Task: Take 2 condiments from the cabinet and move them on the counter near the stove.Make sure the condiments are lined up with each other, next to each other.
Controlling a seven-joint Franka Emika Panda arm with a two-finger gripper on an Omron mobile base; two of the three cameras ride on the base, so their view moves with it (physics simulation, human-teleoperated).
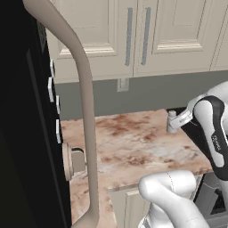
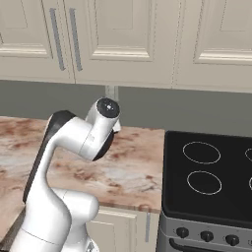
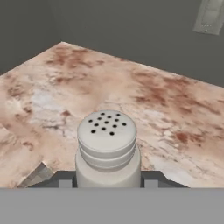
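Hand view: pale shaker (image 3: 107, 148) is sitting upright at 6 o'clock, right between the gripper (image 3: 107, 183) finger tips, rounded cap with dark holes facing the camera. Dark finger tips (image 3: 64, 181) are showing on either side of its body, pressed close against it, so the claw is looking closed narrow on the shaker, holding it; actual contact surfaces are hidden behind the bottle. Below and beyond it the counter (image 3: 166, 109) is spreading out, pinkish stone with reddish-brown veins, grey wall behind at 12 o'clock, pale wall outlet (image 3: 211, 16) at 1 o'clock. Cannot tell whether the shaker base is touching the counter. Left base view: the arm's hand (image 1: 178, 121) is sitting at 3 o'clock over the counter's (image 1: 129, 142) far right part, small pale cap poking out at its tip. A dark appliance with a long beige handle (image 1: 84, 111) is standing at 9 o'clock. Right base view: the arm elbow is blocking the hand; stove (image 2: 206, 172) with white ring burners is lying at 4 o'clock, touching the counter's (image 2: 128, 167) right edge. Panelled cream cabinets (image 2: 123, 34) are hanging at 12 o'clock.
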